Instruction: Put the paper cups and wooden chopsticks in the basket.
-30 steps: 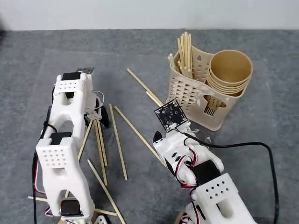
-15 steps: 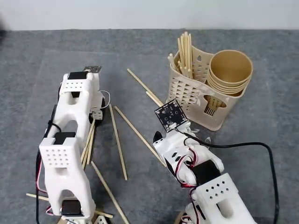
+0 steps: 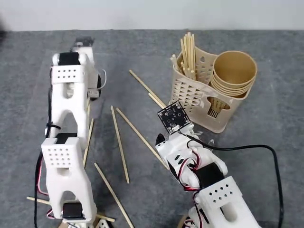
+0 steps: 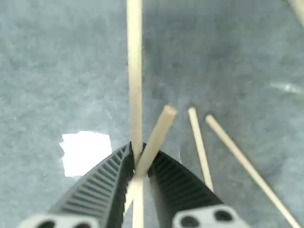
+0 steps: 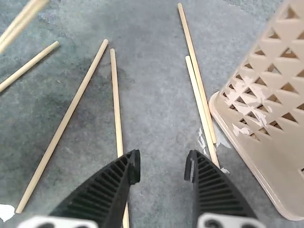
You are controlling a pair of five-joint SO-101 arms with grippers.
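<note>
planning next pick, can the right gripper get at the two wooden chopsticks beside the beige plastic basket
Probably yes: the right gripper is open and empty, and nothing lies over the two wooden chopsticks, though the beige plastic basket stands close on one side.

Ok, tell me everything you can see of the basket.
The basket is a cream, plastic-looking holder with walls pierced by rows of small cut-outs. It stands upright on the grey table. A bundle of wooden chopsticks stands in one side, a nested stack of paper cups in the other. Two loose chopsticks lie by its base.
</note>
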